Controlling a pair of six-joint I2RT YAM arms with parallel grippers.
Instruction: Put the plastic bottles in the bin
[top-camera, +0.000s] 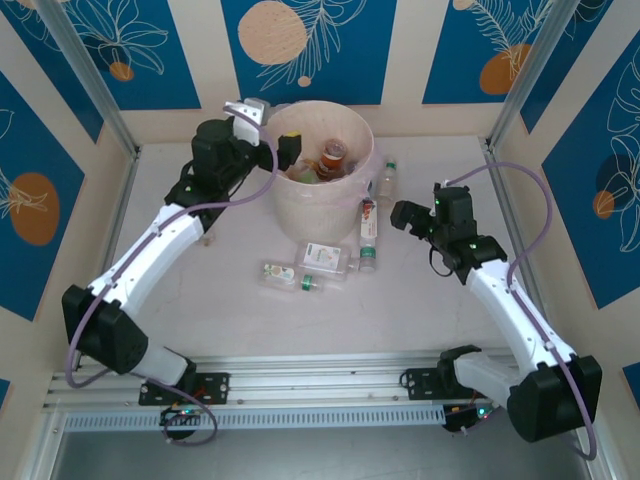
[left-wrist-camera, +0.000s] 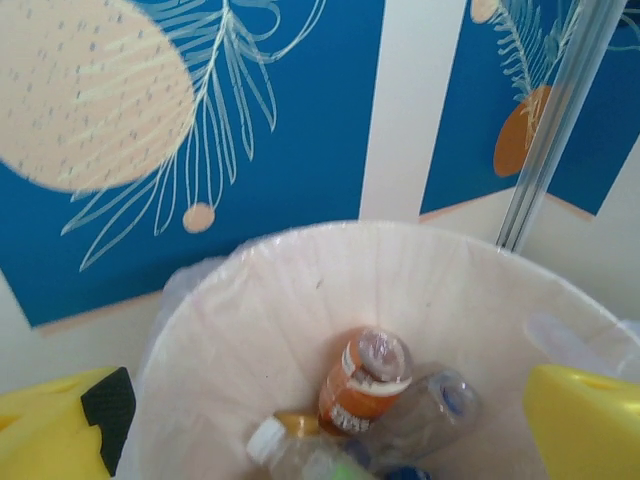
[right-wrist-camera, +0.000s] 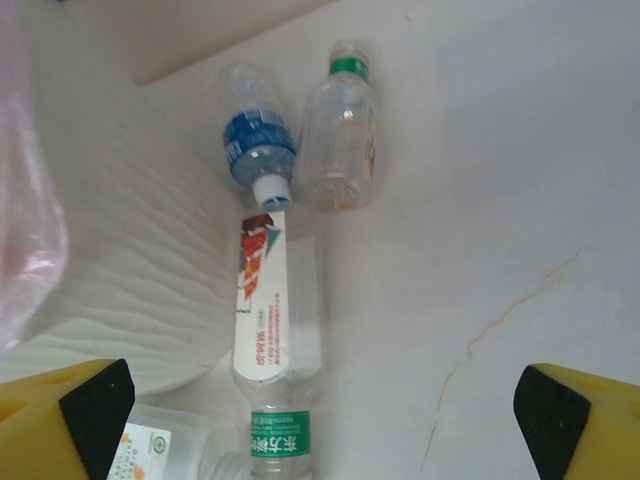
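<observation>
The bin (top-camera: 322, 190) stands at upper centre of the top view. It holds several plastic bottles, with an orange-labelled bottle (left-wrist-camera: 362, 382) uppermost. The left gripper (top-camera: 287, 150) hangs over the bin's left rim, spread wide and empty. The right gripper (right-wrist-camera: 320, 415), equally wide and empty, hovers right of the bin above a red-labelled bottle (right-wrist-camera: 272, 330) lying against the bin's wall. A blue-labelled bottle (right-wrist-camera: 258, 148) and a green-capped bottle (right-wrist-camera: 342, 135) lie higher in that frame. Further bottles (top-camera: 325, 258) lie below the bin.

The red-labelled bottle looks like the next pick. The right gripper should centre over its body and keep the bin-side finger clear of the wall. Thin plastic probably needs a gentle squeeze.
</observation>
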